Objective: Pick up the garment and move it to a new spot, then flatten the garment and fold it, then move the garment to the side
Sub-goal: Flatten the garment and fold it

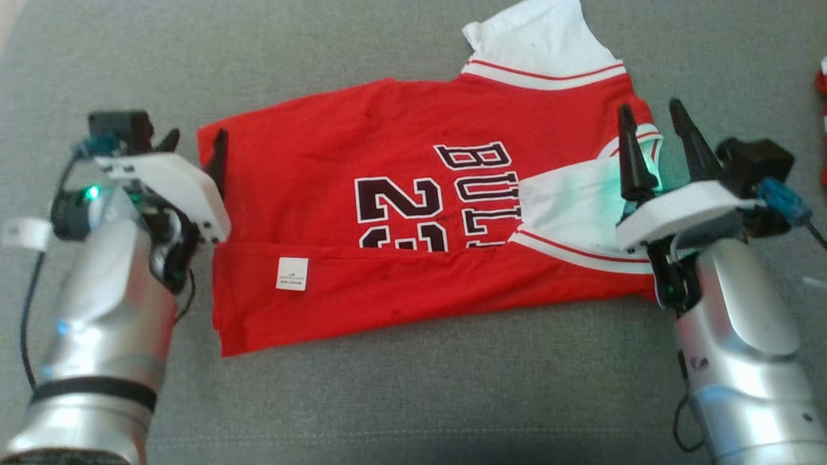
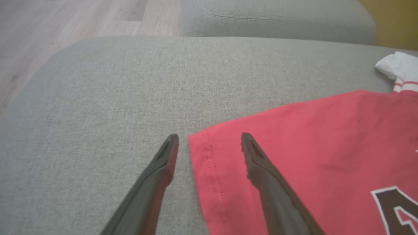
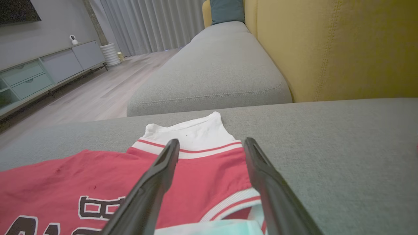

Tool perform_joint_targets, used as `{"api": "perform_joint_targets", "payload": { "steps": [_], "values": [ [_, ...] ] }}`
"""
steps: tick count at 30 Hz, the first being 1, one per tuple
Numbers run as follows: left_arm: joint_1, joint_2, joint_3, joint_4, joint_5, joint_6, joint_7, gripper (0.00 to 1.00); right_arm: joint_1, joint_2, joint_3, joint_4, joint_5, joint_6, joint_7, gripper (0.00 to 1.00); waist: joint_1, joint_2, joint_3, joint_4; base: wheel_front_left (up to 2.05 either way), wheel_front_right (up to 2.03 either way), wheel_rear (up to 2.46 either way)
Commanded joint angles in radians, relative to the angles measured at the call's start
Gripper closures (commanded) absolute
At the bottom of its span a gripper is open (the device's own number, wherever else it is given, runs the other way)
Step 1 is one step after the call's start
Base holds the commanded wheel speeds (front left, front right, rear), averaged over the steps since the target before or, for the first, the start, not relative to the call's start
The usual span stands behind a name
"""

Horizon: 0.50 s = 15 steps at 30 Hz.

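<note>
- A grey woven cushion (image 1: 413,400) carries everything; its fabric is flat, with a seam along the near edge.
- A red jersey (image 1: 387,213) lies on it, spread lengthwise, hem to the left and white sleeves to the right.
- The jersey's near side is folded up over the lower part of the dark number and lettering; a white label (image 1: 291,274) shows on that fold.
- A red-and-white thing (image 1: 822,123) lies at the cushion's far right, well apart from the jersey.

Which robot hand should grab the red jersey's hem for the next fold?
Probably left. The open left gripper straddles the hem corner of the jersey, while the right gripper, also open, sits at the shoulder end.
</note>
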<state>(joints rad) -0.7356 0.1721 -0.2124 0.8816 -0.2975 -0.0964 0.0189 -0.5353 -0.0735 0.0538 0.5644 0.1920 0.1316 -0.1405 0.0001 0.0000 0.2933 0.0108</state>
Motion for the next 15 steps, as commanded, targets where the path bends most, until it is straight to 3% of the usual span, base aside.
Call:
{"api": "perform_joint_targets", "payload": {
  "steps": [1, 7, 15],
  "values": [
    [-0.044, 0.05, 0.021, -0.013, -0.008, -0.004, 0.014, 0.0, -0.026, 0.01, 0.026, -0.024, -0.004, -0.001, -0.003, 0.0, -0.0001, 0.0, 0.014, -0.009, 0.0, 0.0, 0.0],
    [-0.12, 0.097, -0.012, 0.063, -0.022, -0.027, 0.099, 0.0, -0.062, 0.015, 0.062, 0.006, 0.008, -0.001, -0.02, 0.0, -0.0001, 0.0, 0.042, -0.03, 0.0, 0.0, 0.0],
    [-0.152, 0.12, -0.057, 0.122, -0.049, -0.033, 0.111, 0.0, -0.093, 0.015, 0.076, 0.044, 0.021, -0.001, -0.043, 0.0, -0.0001, 0.0, 0.066, -0.046, 0.0, 0.0, 0.0]
  ]
}}
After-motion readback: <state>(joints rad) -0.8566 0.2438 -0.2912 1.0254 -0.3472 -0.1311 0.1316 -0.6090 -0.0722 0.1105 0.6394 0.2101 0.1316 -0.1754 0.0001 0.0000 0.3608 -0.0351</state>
